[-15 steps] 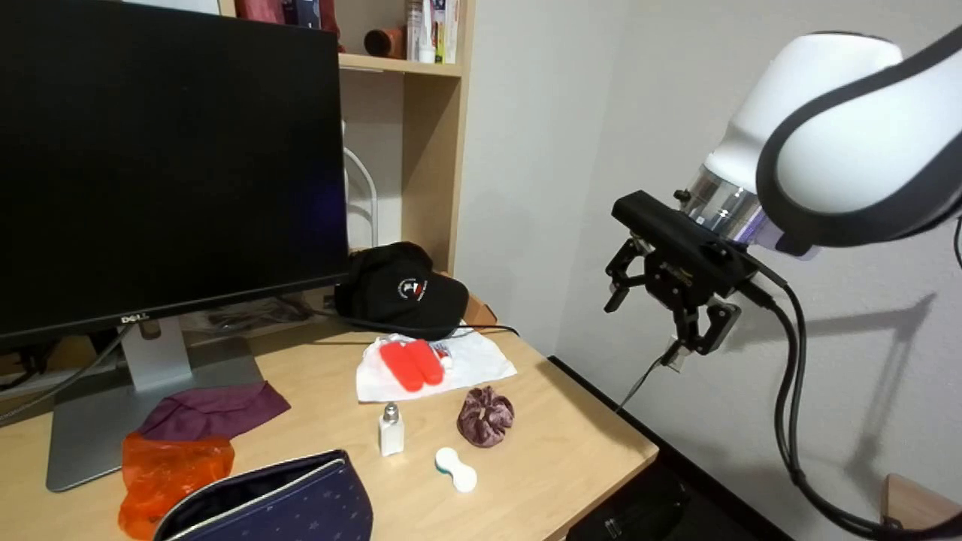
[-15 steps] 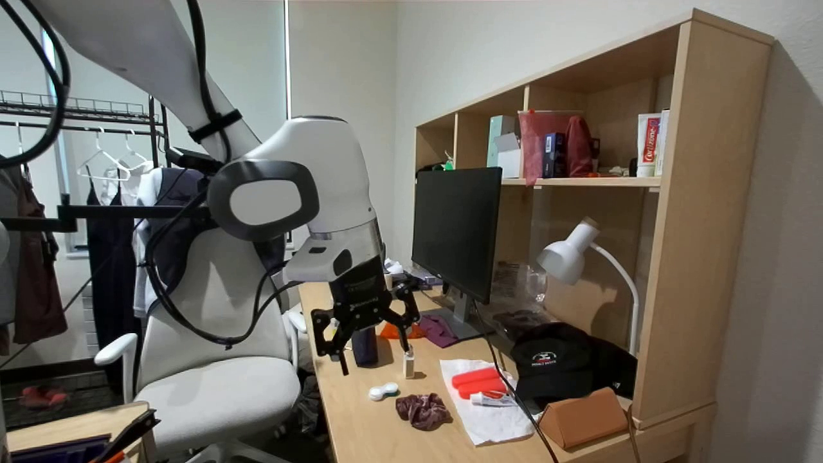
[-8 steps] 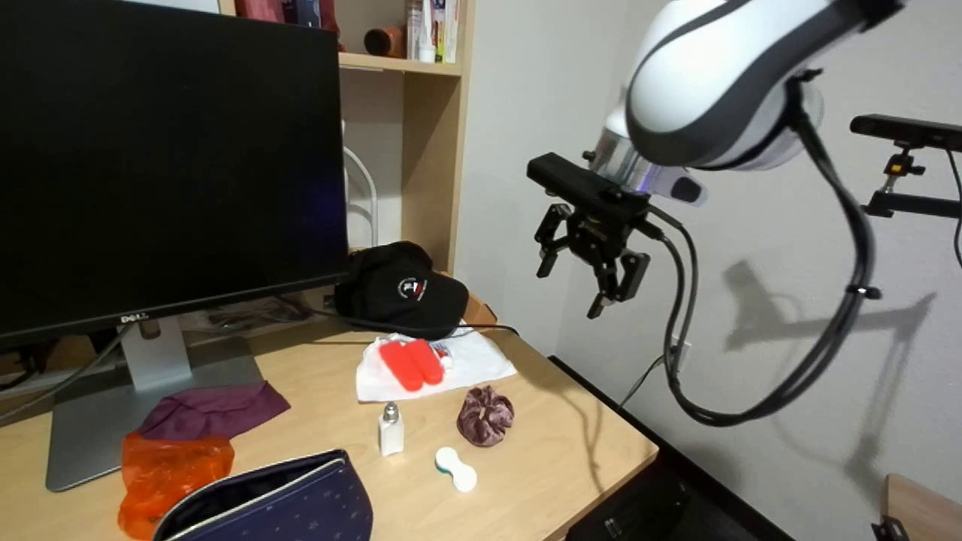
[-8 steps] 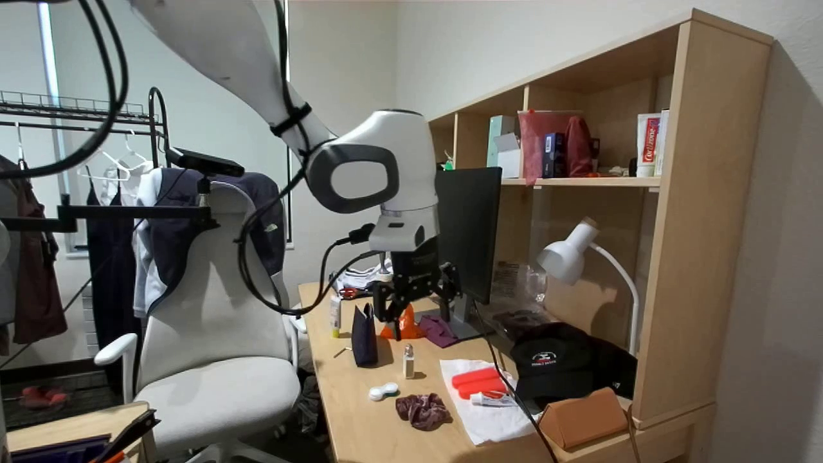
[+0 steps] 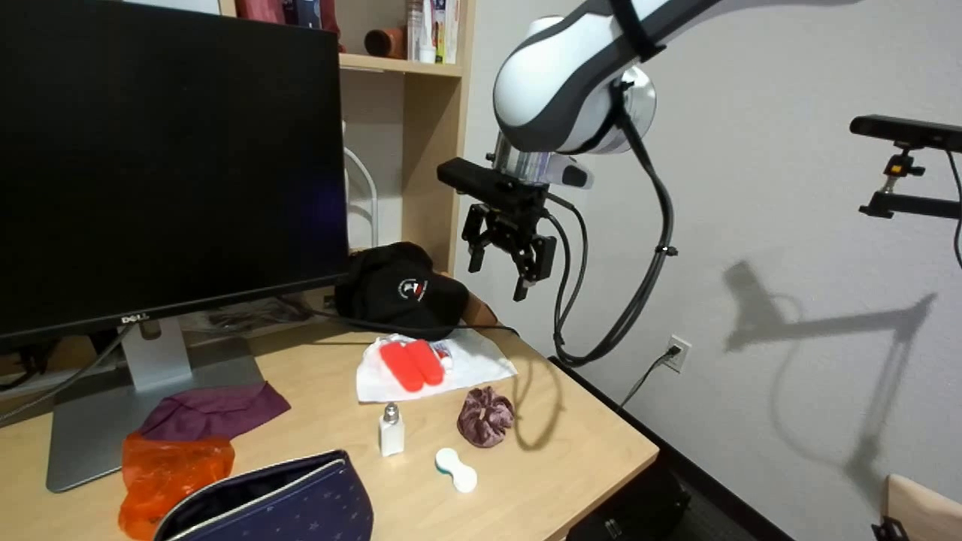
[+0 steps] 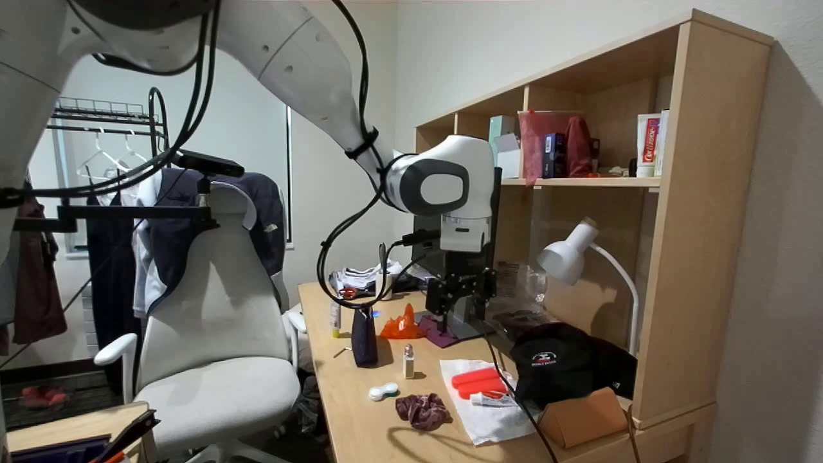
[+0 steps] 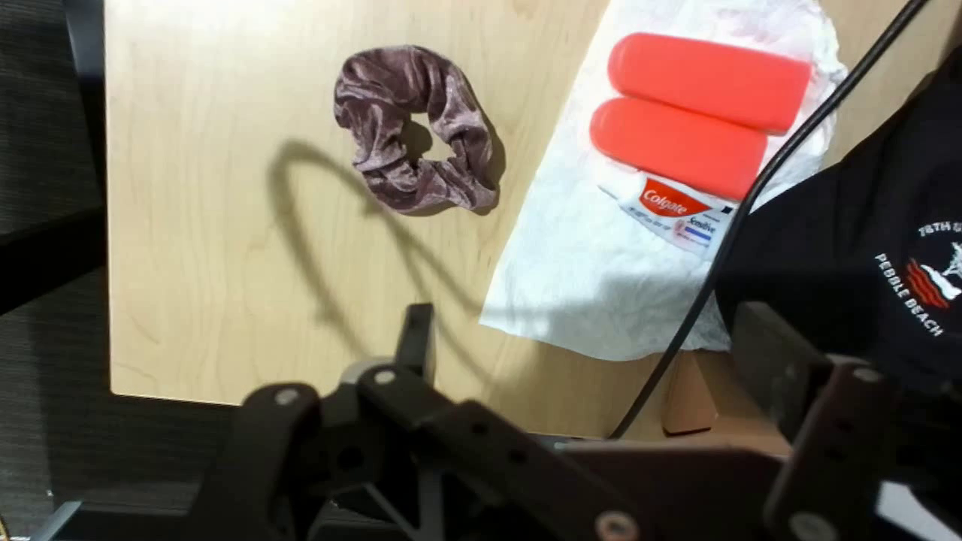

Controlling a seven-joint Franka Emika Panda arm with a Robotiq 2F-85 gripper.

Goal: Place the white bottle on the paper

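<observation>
The bottle (image 5: 391, 437) is white, with a silver-grey cap (image 5: 391, 412). The paper (image 7: 571, 248) is white. Two flat pieces (image 7: 706, 79) are coral red. The toothpaste tube (image 7: 665, 218) is white with a red label (image 7: 669, 200) and a small blue band. The scrunchie (image 7: 466, 128) is dusty mauve with a paler sheen. The lens case (image 5: 455, 472) is white with a touch of teal. The pouch (image 5: 316, 507) is navy, dotted with pale stars. The cloth (image 5: 214, 413) is deep purple, the bag (image 5: 173, 469) bright orange. The hat (image 5: 391, 304) is black with a white-and-red emblem (image 5: 412, 288). The desk (image 5: 579, 458) is pale wood grain; the gripper (image 5: 497, 278), black.

"Colgate Sensitive" toothpaste (image 7: 674, 213), "PEBBLE BEACH" cap (image 7: 849, 248), "DELL" monitor (image 5: 173, 165), "Cortizone" tube (image 6: 647, 145)
</observation>
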